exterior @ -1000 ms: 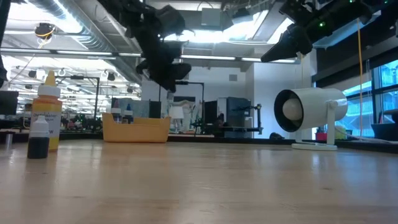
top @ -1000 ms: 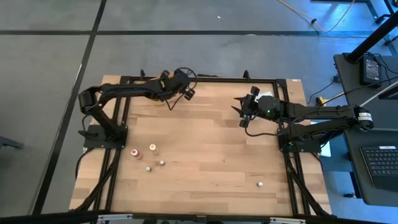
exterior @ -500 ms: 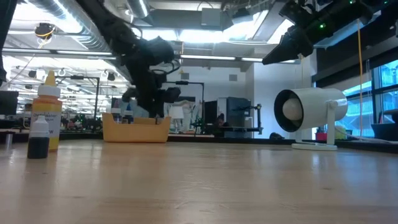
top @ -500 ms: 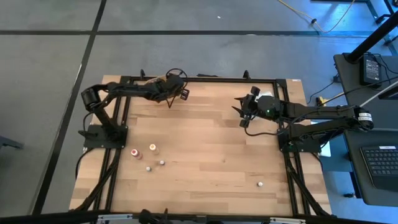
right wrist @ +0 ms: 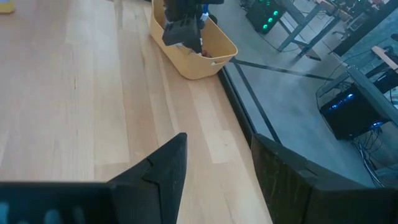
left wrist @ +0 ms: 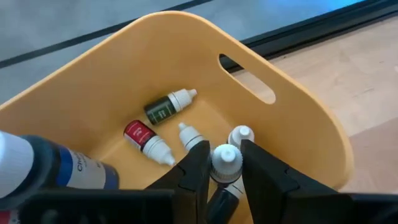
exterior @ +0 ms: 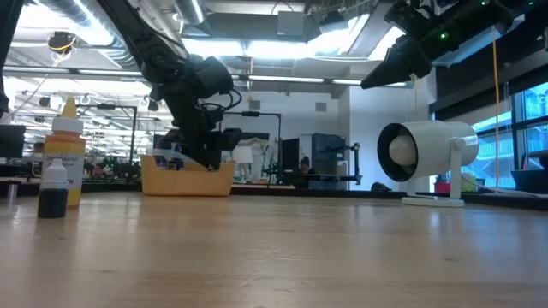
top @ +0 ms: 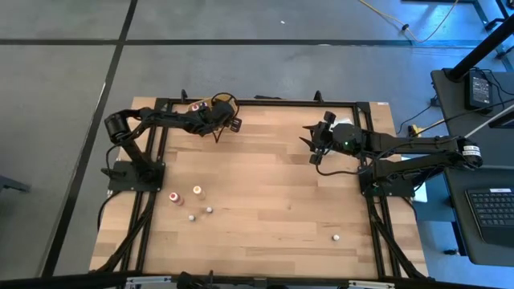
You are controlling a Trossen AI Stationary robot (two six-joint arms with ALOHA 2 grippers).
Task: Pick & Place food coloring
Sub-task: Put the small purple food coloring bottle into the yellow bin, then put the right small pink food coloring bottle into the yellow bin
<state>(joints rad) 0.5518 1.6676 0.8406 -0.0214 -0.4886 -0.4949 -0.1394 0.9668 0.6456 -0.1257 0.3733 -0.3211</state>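
My left gripper (left wrist: 224,163) is shut on a small food coloring bottle (left wrist: 225,157) with a pale cap and hangs inside the yellow-orange tray (left wrist: 292,124) at the table's far left (top: 210,113). Several bottles lie on the tray's floor: a dark green one (left wrist: 163,109), a red one (left wrist: 140,133) and a larger blue one (left wrist: 59,167). More small bottles stand on the table near the left edge (top: 197,192) and one near the front right (top: 335,238). My right gripper (top: 315,149) waits open above the table's right side. My left gripper pinches the small bottle between its two fingers (left wrist: 198,165), just below the pale cap (left wrist: 226,154). The cap end faces up between the fingertips, and the body is below it, mostly hidden. The fingers slant down into the tray (exterior: 202,159). Whether the bottle touches the tray floor, I cannot tell.
A large white cylinder (exterior: 425,154) stands on the table's right side. In the low view a yellow bottle (exterior: 65,158) and a dark bottle (exterior: 53,192) stand close by on the left. Bare wood lies between the two arms in the middle of the table (top: 265,193).
My left gripper has moved toward the table's far left corner and come down from well above the tray until its fingers are inside it, still shut on the small bottle. My right arm has kept still.
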